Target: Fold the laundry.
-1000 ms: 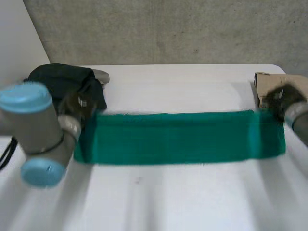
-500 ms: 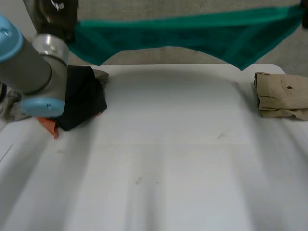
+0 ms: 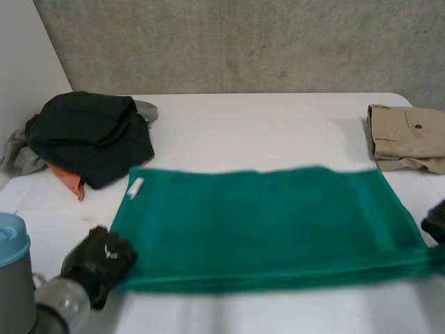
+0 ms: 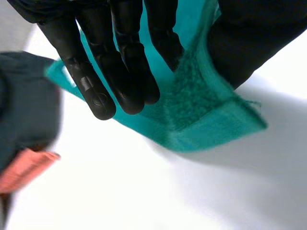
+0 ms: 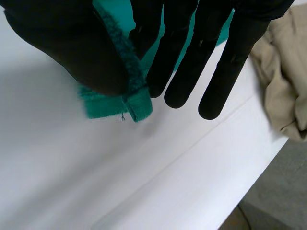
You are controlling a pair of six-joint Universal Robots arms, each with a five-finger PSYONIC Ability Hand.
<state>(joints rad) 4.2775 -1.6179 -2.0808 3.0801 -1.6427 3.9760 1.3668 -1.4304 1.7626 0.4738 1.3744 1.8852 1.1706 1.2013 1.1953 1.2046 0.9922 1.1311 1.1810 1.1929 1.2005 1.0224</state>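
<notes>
Left hand (image 3: pixel 99 261) is low at the near-left of the table (image 3: pixel 264 118), on the near-left corner of the green towel (image 3: pixel 264 223). In its wrist view the fingers (image 4: pixel 120 72) are nearly straight on one face of the corner and the thumb (image 4: pixel 249 38) is on the other face, with the cloth pinched between them. The corner sits just off the table surface.

Right hand (image 3: pixel 437 221) is on the near-right corner in a mirrored pose. In its wrist view the thumb (image 5: pixel 72 48) presses the towel hem against straight fingers (image 5: pixel 187 62), so it is gripping too. The corner tip pokes out past the thumb, just above the table.

The towel lies spread over the middle of the table. Its long axis runs left-right across the robot's front and its short axis points away from the robot. The far edge is flat on the table, with a white tag (image 3: pixel 134 187) at the far-left corner.

Just beside the towel's far-left corner is a dark clothes heap (image 3: pixel 90 132), with an orange piece (image 3: pixel 66 181) and a grey piece (image 3: pixel 14 156) sticking out from under it. At the far right are folded tan trousers (image 3: pixel 407 138), near the towel's far-right corner but apart from it.
</notes>
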